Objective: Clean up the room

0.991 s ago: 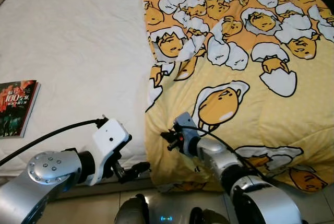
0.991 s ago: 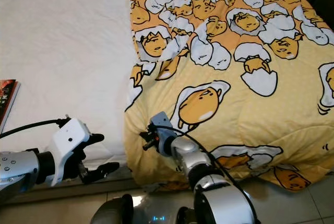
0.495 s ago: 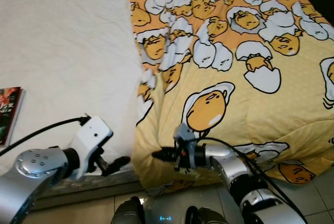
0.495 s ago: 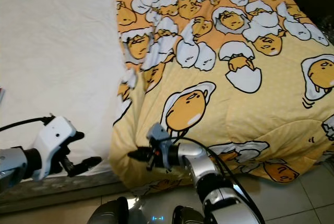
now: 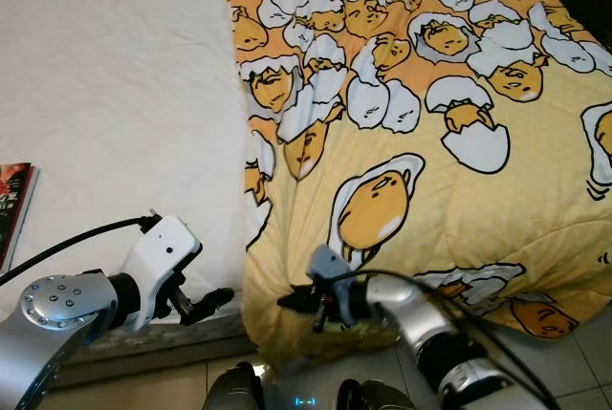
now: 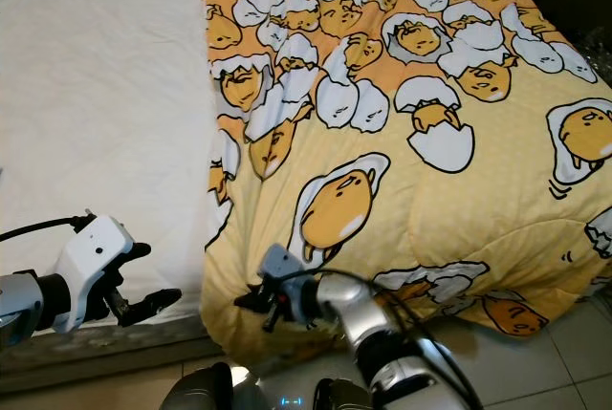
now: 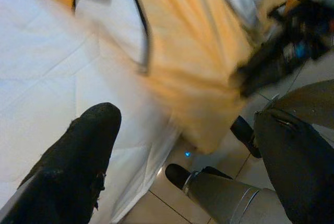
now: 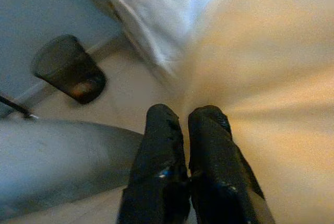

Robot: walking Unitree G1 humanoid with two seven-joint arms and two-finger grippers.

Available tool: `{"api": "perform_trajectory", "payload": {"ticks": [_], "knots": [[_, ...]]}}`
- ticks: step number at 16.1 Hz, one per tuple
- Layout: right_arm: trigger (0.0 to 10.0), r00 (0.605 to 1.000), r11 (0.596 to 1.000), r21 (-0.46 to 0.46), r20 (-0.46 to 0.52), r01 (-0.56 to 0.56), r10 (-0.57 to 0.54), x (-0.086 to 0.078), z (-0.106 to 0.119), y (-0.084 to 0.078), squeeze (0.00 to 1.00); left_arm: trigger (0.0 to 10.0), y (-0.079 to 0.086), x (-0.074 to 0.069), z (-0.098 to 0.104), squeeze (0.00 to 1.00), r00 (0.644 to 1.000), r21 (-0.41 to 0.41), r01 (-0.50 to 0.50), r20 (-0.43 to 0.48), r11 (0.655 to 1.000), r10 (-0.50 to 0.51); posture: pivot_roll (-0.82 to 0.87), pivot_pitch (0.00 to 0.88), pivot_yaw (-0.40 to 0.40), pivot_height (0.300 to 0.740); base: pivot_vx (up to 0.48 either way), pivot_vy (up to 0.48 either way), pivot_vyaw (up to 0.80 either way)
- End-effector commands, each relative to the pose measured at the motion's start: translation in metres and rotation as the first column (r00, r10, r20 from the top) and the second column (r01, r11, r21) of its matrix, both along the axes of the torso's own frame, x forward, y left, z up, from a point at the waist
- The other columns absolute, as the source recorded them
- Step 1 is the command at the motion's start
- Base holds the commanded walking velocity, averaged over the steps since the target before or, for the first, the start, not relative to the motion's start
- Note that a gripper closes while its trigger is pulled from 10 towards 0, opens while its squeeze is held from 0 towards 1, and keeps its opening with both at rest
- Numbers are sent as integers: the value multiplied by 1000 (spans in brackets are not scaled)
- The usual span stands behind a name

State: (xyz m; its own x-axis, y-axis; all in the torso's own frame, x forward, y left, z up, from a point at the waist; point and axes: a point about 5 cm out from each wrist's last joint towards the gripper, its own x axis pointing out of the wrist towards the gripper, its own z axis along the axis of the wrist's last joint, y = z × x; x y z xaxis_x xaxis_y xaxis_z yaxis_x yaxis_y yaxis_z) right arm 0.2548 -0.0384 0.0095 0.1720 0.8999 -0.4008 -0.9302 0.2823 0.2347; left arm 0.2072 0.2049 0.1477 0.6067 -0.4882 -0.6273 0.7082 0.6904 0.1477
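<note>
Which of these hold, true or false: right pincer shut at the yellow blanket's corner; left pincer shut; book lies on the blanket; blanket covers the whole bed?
1. The right pincer is shut at the near corner of the yellow egg-cartoon blanket. True.
2. The left pincer is shut. False: its fingers are spread open, beside the bed edge.
3. The red-covered book lies on the blanket. False: it lies on the white mattress sheet.
4. The blanket covers the whole bed. False: the robot's left side shows bare white sheet.
</note>
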Motion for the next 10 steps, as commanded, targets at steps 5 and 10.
{"api": "perform_trajectory", "payload": {"ticks": [5,10], "knots": [[10000,998,989,145,53,17,-25,7,22,-1,1000,10000,3,5,-10,0,1000,-17,-18,10,1000,18,274,48,6,740,0,0,0],[10000,862,875,196,177,442,-475,36,52,-46,1000,10000,6,32,-8,0,941,-173,-267,167,948,295,156,0,-37,740,0,0,0]]}}
